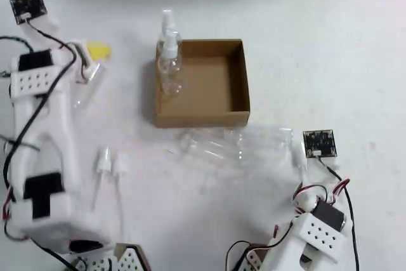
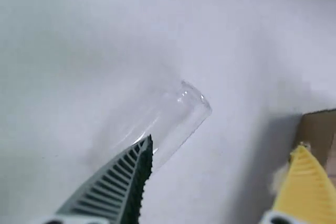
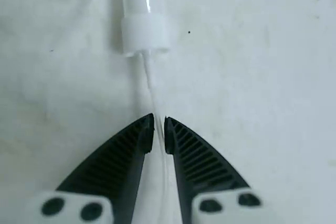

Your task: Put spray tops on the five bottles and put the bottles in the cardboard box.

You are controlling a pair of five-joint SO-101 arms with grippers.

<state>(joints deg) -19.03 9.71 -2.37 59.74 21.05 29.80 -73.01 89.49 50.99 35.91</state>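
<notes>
**Figure.** Work table seen from the arms' side, places given relative to the cardboard box (image 1: 244, 75).

(a) Nearest, in front of the box and to its right: the right gripper (image 3: 159, 124), its jaws drawn almost together on the thin dip tube of a spray top (image 3: 144, 30) that lies flat on the table (image 1: 330, 61).
The tube looks light and whippy. A pinch there probably lets the head swing, so the stiffer white collar is judged the better place to hold.

(b) In front of the box and to its left: two loose spray tops (image 1: 103, 160), side by side.

(c) Just in front of the box's front wall: clear lying bottles (image 1: 212, 147) without tops; their number is hard to tell.
They appear light, smooth and free to roll. A grip across the body near the neck seems safest.

(d) Inside the box, apparently against its left wall: two capped bottles (image 1: 170, 61), upright.

(e) Left of the box: the left gripper (image 2: 223, 145), jaws spread wide and holding nothing, above a bare bottle (image 2: 173, 114) lying on its side.
The grey finger (image 2: 126, 182) is near the bottle's body, and the open mouth points away from the box.
</notes>
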